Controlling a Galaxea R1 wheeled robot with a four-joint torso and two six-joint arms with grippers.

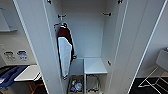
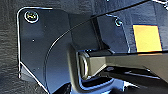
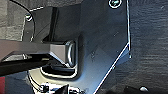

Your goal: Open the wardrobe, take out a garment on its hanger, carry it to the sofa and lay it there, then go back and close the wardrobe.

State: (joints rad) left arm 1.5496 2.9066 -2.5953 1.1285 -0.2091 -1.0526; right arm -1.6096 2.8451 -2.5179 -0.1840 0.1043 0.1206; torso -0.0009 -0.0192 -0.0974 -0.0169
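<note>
The wardrobe point(image 1: 87, 30) stands right in front of me in the head view. Its left door point(image 1: 37, 45) and right door point(image 1: 132, 45) are both swung wide open. On the rail at the left inside hangs a maroon garment with a white sleeve point(image 1: 65, 42). A white shelf point(image 1: 93, 66) fills only the right half of the lower part of the interior. Both wrist views look down at dark floor past the robot's own dark plates and bars.
Two wire baskets sit at the wardrobe's bottom, the left one point(image 1: 76, 86) holding small items. A white table point(image 1: 28, 72) and something blue point(image 1: 11, 75) lie at the lower left. A white chair point(image 1: 160, 70) stands at the right. An orange-yellow rectangle point(image 2: 147, 37) shows in the left wrist view.
</note>
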